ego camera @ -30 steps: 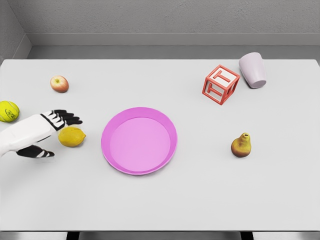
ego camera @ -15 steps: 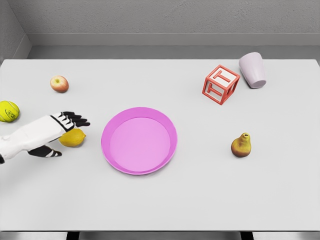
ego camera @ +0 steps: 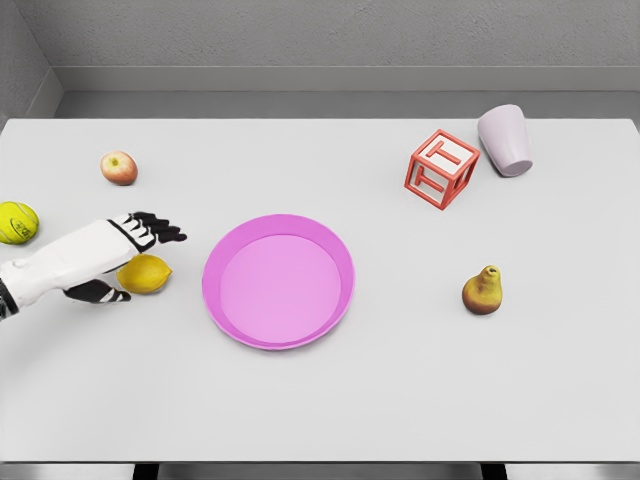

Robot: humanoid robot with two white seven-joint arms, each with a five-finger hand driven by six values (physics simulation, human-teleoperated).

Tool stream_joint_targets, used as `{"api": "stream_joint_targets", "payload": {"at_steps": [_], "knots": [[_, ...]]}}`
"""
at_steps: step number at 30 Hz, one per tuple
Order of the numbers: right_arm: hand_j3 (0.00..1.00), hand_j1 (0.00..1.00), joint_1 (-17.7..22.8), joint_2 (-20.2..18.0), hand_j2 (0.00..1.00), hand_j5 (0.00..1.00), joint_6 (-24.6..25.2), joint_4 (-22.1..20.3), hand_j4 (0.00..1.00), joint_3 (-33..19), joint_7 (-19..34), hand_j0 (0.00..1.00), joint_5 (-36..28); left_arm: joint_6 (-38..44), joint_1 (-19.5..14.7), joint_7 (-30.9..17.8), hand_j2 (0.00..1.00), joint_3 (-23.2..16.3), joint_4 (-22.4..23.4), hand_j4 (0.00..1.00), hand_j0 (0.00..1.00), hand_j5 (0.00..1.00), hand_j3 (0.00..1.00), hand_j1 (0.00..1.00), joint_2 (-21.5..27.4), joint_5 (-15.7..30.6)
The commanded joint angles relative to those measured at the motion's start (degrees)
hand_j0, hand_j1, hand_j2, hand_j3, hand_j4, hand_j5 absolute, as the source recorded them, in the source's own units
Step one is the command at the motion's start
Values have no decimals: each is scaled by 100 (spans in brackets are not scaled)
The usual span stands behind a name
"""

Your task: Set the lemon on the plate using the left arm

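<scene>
Far left, at the table [ego camera: 400,400] edge: a yellow-green ball [ego camera: 17,221], well apart from everything but the arm. Just right of it, the left hand [ego camera: 112,255], reaching in from the left edge, fingers [ego camera: 158,229] spread and straight, thumb below; not closed on anything. Between the fingers and thumb, not yet touched: the lemon [ego camera: 145,273], resting on the table, just left of the plate [ego camera: 278,281]. Behind the hand, a small apple [ego camera: 119,167]. Pink plate near the middle, nothing between it and the lemon. Farther right: red letter block [ego camera: 441,168], tipped lilac cup [ego camera: 506,139], pear [ego camera: 482,290] nearer the front.
</scene>
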Motion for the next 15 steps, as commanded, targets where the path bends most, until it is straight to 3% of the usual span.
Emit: {"api": "stream_joint_targets", "payload": {"at_steps": [1,7,11,13,15], "knots": [[100,100,0,0,100,100,1,1,100,-3,1,100,-1,6,0,6,100,-188,-9,100,100,100,100,100,-66,21],[100,100,0,0,100,100,1,1,100,-3,1,100,-1,6,9,6,100,-302,18,100,100,100,100,100,-40,21],[100,100,0,0,100,100,-7,1,100,6,1,100,-1,6,-9,6,93,-258,53,93,93,93,93,93,-14,13],[100,100,0,0,100,100,1,1,100,6,1,100,-1,6,-44,6,93,-267,360,93,93,93,93,93,-14,30],[100,100,0,0,100,100,1,1,100,-2,1,100,-1,6,-105,6,93,-267,369,93,93,93,93,93,-5,48]]}}
